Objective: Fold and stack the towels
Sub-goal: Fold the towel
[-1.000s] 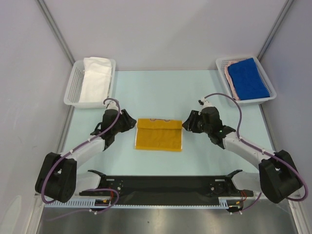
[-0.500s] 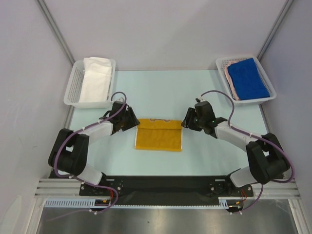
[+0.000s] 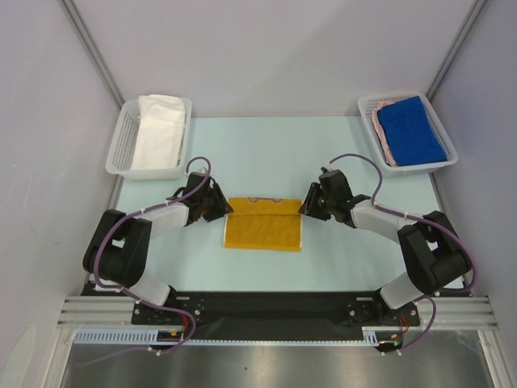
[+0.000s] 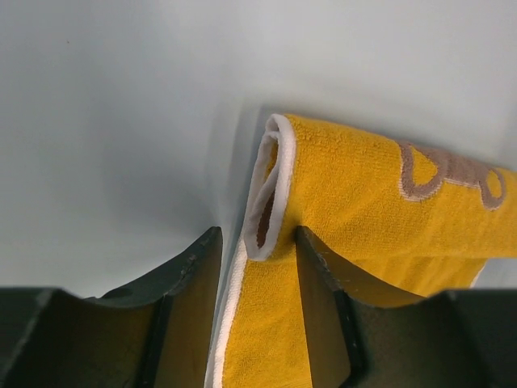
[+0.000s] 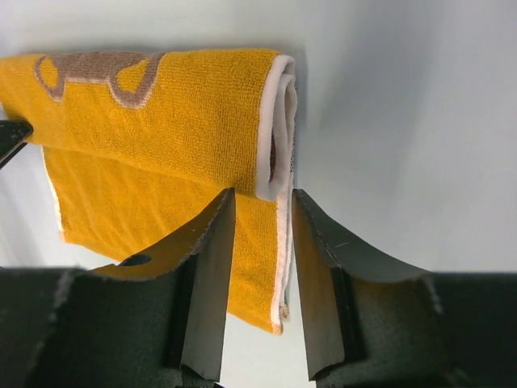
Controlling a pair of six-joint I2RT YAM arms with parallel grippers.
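Observation:
A yellow-orange towel (image 3: 263, 224) with a brown bear outline lies folded at the table's middle. My left gripper (image 3: 224, 208) is at its far left corner and my right gripper (image 3: 305, 208) at its far right corner. In the left wrist view the open left gripper (image 4: 257, 234) straddles the white-trimmed fold edge of the towel (image 4: 363, 186), with table showing beside the left finger. The right wrist view has the right gripper (image 5: 263, 194) open around the rolled edge of the towel (image 5: 161, 121), not pinching it.
A white mesh basket (image 3: 119, 145) at the back left holds a white towel (image 3: 157, 133). Another basket (image 3: 367, 105) at the back right holds a blue towel (image 3: 410, 129) on a pinkish one (image 3: 380, 133). Grey walls close in both sides.
Both grippers have moved inward and down onto the towel's far corners. The right jaws have narrowed a little around the edge.

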